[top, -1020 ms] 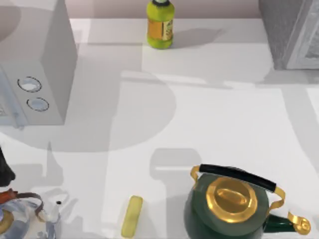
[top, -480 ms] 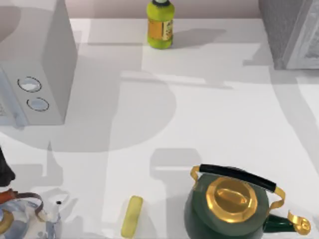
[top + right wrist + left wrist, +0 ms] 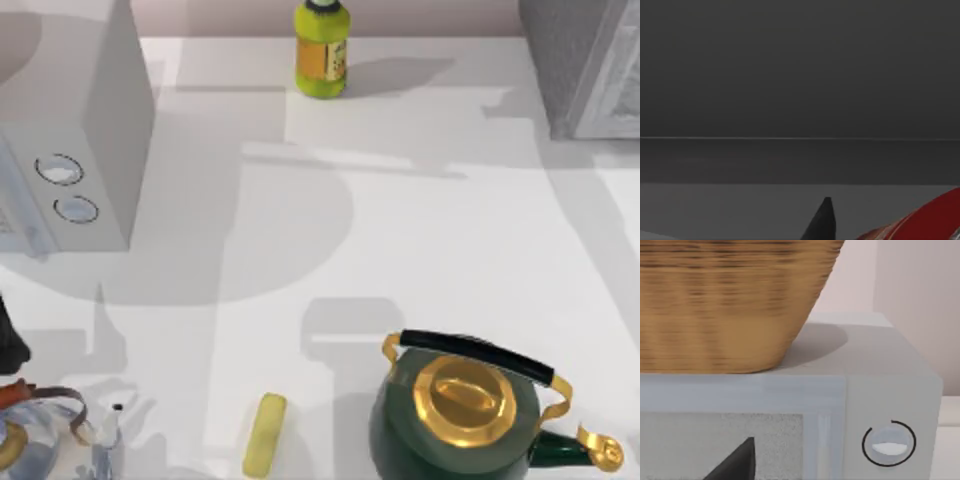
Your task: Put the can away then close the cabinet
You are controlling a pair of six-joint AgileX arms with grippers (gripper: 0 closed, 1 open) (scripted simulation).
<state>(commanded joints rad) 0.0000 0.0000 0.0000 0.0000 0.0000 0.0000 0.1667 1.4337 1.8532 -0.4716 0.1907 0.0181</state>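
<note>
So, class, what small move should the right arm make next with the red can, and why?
Probably set the can down and let go: it lies close beside the right tool, before dark grey walls and floor that look like the cabinet's inside.

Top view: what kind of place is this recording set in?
Probably a rendered kitchen counter: a microwave at the left, a green and gold kettle at the near edge, and a yellow-green bottle at the back.
</note>
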